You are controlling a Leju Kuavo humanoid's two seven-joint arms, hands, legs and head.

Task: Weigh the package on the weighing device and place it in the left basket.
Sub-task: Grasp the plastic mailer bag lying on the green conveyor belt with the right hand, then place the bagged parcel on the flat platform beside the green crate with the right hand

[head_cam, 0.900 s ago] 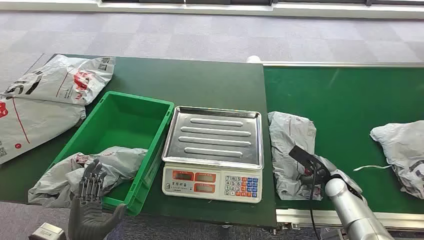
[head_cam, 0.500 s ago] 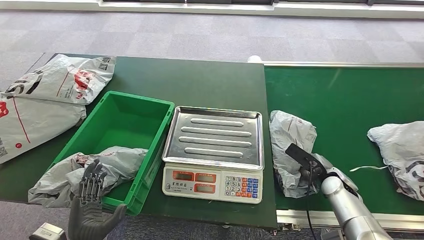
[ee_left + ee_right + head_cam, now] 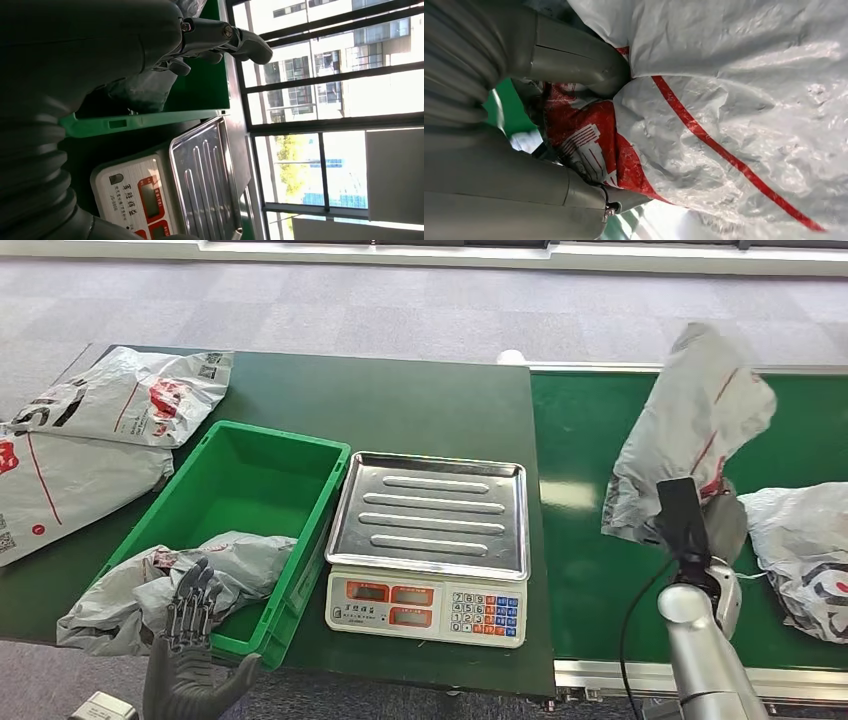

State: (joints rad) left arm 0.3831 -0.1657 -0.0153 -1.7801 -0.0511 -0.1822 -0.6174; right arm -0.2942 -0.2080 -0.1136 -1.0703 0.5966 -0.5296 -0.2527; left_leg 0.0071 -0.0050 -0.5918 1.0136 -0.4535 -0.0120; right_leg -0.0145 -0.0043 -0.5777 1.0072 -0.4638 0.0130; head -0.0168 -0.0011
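The package, a grey mailer with red print, hangs in the air above the green belt, gripped by the right hand with its fingers clamped on the crumpled lower end. In the right wrist view the thumb presses into the folds of the bag, next to the red print. The package's top reaches across the belt's far metal edge as seen from the head camera; its lower end is clear of the belt surface.

To the left, across the seam between belt and table, stands the scale, its steel pan bare and its keypad facing the robot. The belt between scale and package is open green surface. A second bag lies on the belt at the right, just beside the right hand.

The green basket sits touching the scale's left side, its far half open, a grey bag draped over its near left rim and spilling onto the table. Two more mailers lie at the table's far left corner, close beside the basket.

The left hand hovers at the table's near edge in front of the basket, fingers spread and holding nothing.
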